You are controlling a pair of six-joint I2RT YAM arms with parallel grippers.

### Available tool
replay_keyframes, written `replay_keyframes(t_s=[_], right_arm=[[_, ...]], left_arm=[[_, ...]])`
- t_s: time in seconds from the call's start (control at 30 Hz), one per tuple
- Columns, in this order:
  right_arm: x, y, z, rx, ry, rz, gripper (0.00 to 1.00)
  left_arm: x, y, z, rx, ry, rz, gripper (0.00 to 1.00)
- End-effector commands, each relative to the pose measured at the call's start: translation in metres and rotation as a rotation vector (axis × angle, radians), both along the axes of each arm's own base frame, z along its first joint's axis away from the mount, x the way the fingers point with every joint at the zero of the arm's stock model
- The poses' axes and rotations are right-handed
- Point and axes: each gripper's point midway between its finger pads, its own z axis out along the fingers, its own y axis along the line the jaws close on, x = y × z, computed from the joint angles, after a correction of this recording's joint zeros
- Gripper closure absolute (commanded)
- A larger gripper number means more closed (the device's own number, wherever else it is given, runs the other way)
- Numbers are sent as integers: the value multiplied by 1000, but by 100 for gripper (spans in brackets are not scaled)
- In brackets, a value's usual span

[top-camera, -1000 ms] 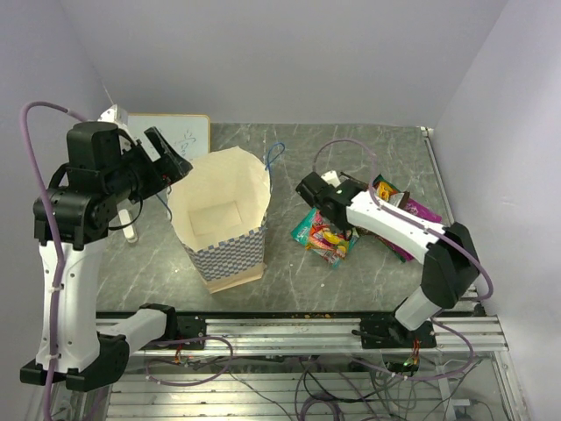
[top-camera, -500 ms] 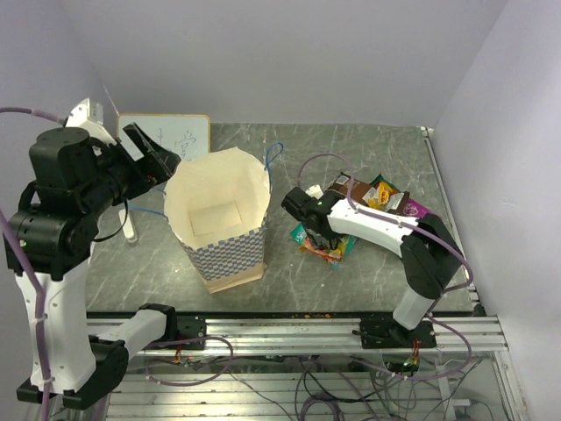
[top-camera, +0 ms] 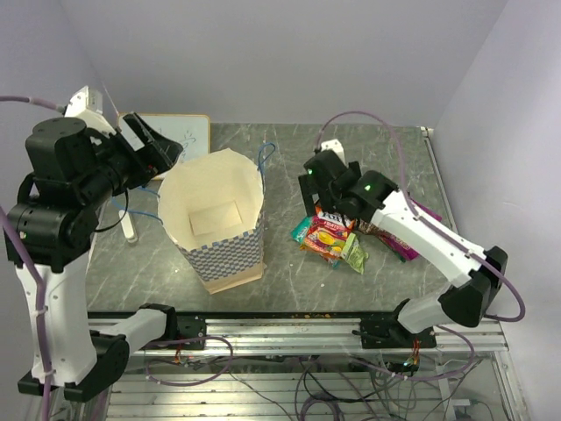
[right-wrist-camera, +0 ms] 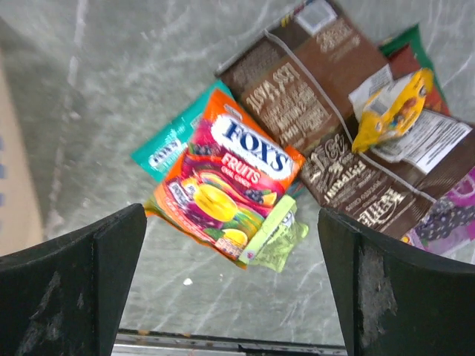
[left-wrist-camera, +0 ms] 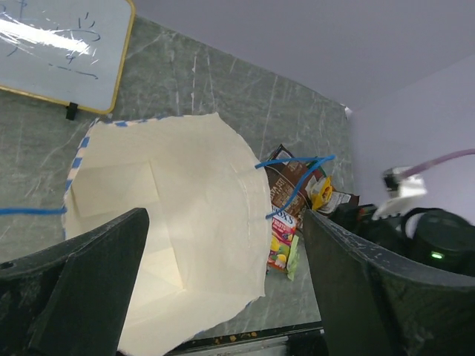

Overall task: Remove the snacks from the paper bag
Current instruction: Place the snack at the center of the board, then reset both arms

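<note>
Snacks now lie bare on the grey marbled bench (top-camera: 289, 158) near the middle of its right edge, because the right arm, which a second ago lay low across the pile and half a second ago reached toward the bag, has lifted clear and hangs above them. That uncovers the orange-red glossy candy packet (top-camera: 326, 235) with the small pale-green packet (top-camera: 354, 256) touching its near-right corner. In the right wrist view the large brown bags with white labels (right-wrist-camera: 289, 89) overlap just behind it, a teal packet (right-wrist-camera: 167, 144) pokes out from under its left side, and a purple packet (right-wrist-camera: 453, 215) shows at the right. The cream paper bag with the blue-and-white checkered band (top-camera: 230, 253) stands upright toward the near-left part of the bench, apart from the pile. Its mouth gapes, and both the top view and the left wrist view show only its plain floor. We judge the bag emptied, so the task looks done or nearly so. The right claw (right-wrist-camera: 232, 210) is spread wide and holds nothing, its fingers well above the candy packet. The left claw (left-wrist-camera: 225, 215) is likewise released, hovering over the bag's far-left rim, gripping neither paper nor blue cord. The small whiteboard (top-camera: 180, 136) sits at the far-left corner.
</note>
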Motion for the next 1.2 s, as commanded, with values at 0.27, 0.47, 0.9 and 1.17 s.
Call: replay_keyframes(t_s=[0.27,0.47,0.9,1.17], right_arm=[[-32,5,292,569,-525,226,0],[-79,-37,381,831,-802,255,0],[-67,-77,367,793,-761,-29,0],[-63,-71,364,757,-754,-2,0]], left_arm=[[6,-20,86,-32,-266,-124,2],[-8,-14,128,-44,-425,-99,0],[-28,14,139,-36,-494,47,1],[-24,14,126,-30,-442,51,2]])
